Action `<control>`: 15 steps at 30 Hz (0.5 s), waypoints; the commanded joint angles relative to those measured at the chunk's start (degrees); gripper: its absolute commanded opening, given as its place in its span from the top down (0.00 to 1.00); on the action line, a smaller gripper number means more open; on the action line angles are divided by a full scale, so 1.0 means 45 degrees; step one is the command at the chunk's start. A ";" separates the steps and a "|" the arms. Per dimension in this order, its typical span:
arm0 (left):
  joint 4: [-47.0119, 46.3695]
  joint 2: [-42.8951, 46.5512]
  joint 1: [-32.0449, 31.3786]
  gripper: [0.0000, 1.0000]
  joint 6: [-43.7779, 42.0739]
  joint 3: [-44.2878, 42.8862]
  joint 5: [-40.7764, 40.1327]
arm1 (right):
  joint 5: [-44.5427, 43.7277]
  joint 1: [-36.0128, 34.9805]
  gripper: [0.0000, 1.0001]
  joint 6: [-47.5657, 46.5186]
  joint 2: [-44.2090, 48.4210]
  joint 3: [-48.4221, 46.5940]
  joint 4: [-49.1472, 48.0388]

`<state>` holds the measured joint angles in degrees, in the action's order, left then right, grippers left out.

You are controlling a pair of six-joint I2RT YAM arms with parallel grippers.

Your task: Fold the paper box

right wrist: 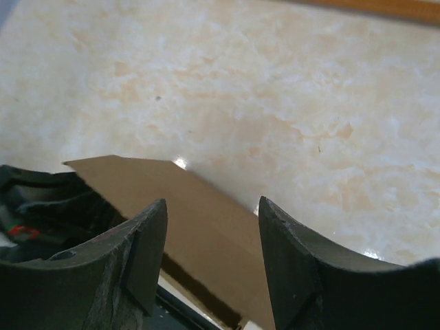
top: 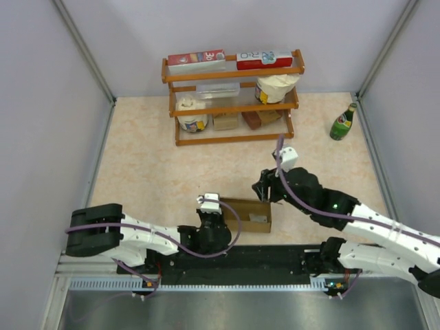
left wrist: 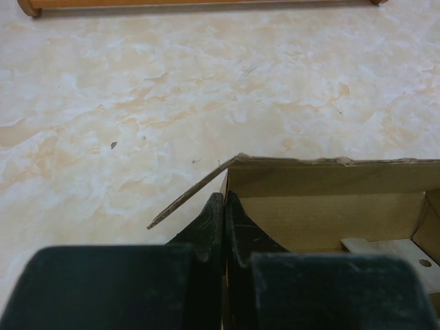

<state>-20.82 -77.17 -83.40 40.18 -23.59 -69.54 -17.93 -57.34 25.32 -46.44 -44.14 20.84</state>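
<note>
Cardboard sits near 6 o'clock in our overhead view: the paper box [top: 251,214] stands open-topped on the marbled surface [top: 151,165], just ahead of the arm bases. We see the left pincer [left wrist: 225,206] at the box's 9 o'clock end, its dark fingers [left wrist: 210,223] pressed together on the box's end wall, one outside and one inside. A loose flap [left wrist: 192,196] tilts outward from that corner, down to the left. Inside the box, near its floor, we make out a pale white card [left wrist: 392,251].

The right pincer [right wrist: 212,203] hangs at the box's 1 o'clock corner with its fingers apart. In its wrist view a brown panel of the box lies below and between them; we cannot tell whether either finger touches it.

At 12 o'clock stands a wooden shelf [top: 234,103] with red-and-white cartons [top: 196,60] on its top tier. A green bottle [top: 342,122] stands at 2 o'clock, well apart from the box.
</note>
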 commanded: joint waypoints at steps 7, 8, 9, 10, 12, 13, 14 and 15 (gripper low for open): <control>0.1069 0.0019 -0.0959 0.96 0.0931 -0.0654 -0.1343 | 0.0096 0.0008 0.50 0.1168 -0.2434 0.0960 -0.1623; 0.1478 0.0038 -0.1018 0.91 0.1224 -0.0752 -0.1441 | 0.0292 0.0008 0.50 0.1305 -0.2590 0.1039 -0.1681; 0.2081 0.0039 -0.1135 0.89 0.1671 -0.0888 -0.1616 | 0.0449 0.0008 0.50 0.1423 -0.2630 0.1136 -0.1721; 0.2725 0.0039 -0.1213 0.87 0.2178 -0.1044 -0.1772 | 0.0663 0.0008 0.50 0.1482 -0.2592 0.1292 -0.1856; 0.4560 0.0000 -0.1350 0.84 0.3524 -0.1512 -0.2007 | 0.1054 0.0008 0.51 0.1599 -0.2262 0.1721 -0.2227; 0.5612 -0.0039 -0.1409 0.81 0.4208 -0.1708 -0.2085 | 0.1230 0.0008 0.51 0.1619 -0.2105 0.1936 -0.2403; 0.6609 -0.0059 -0.1506 0.79 0.5065 -0.1942 -0.2202 | 0.1289 0.0008 0.51 0.1658 -0.1871 0.2092 -0.2501; 0.7450 -0.0136 -0.1603 0.75 0.5925 -0.2176 -0.2281 | 0.1348 0.0028 0.51 0.1658 -0.1695 0.2249 -0.2483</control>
<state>-4.80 -77.17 -89.17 51.64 -28.86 -75.70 -14.90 -57.25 31.07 -57.52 -35.92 14.48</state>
